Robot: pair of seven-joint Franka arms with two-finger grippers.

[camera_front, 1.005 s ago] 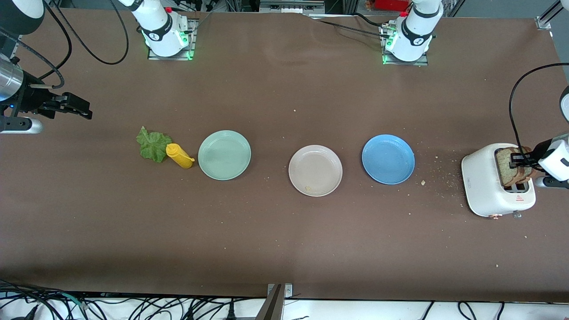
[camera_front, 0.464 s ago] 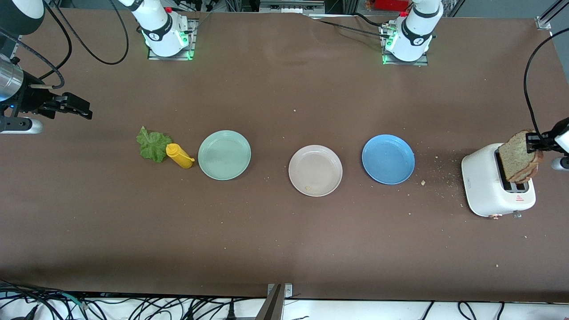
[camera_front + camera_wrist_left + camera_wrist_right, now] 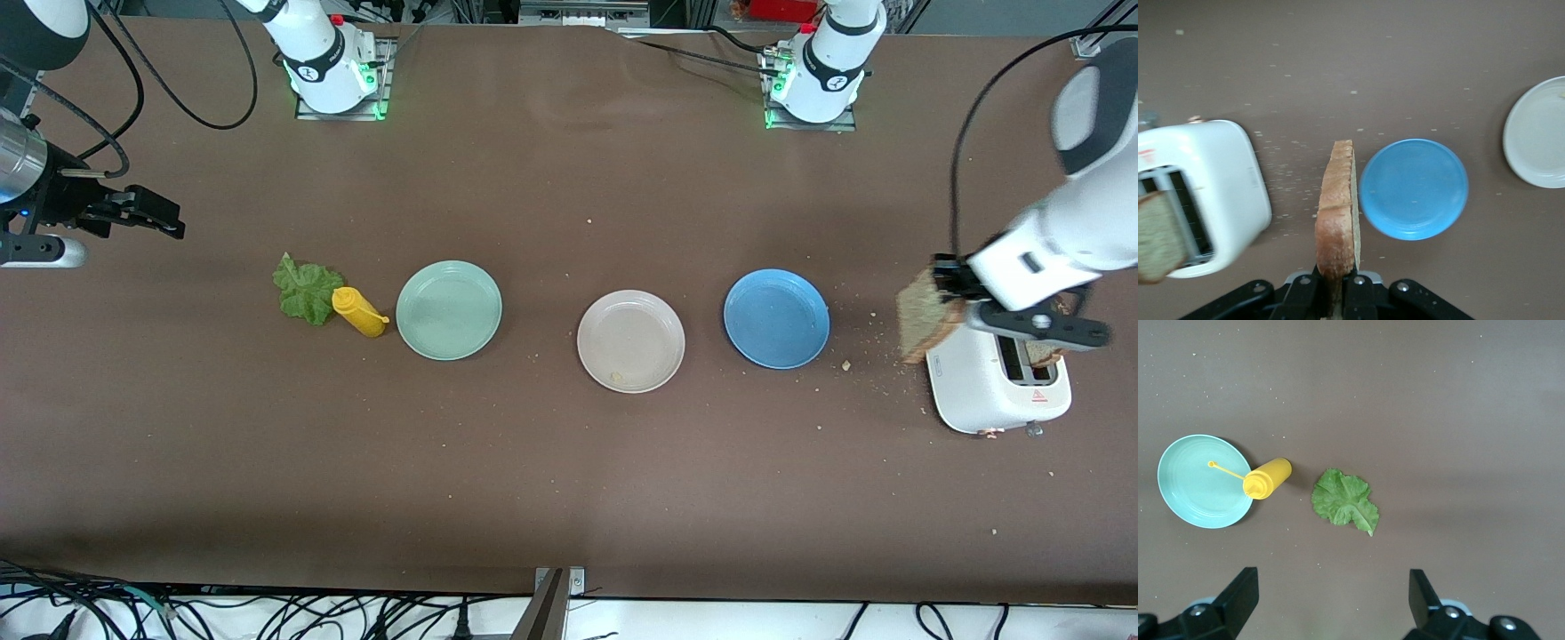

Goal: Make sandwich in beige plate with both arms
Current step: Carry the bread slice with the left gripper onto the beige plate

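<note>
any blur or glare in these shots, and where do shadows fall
Front view: the left arm and its bread slice are motion-smeared, and a dark shadow band lies along the table's near edge. Left wrist view: the toaster is blurred. Right wrist view: sharp, no glare.

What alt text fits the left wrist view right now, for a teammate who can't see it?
The left gripper is shut on a slice of toast held on edge above the brown table. Below it sit a white toaster with another slice in its slot, a blue plate, and part of a beige plate.
</note>
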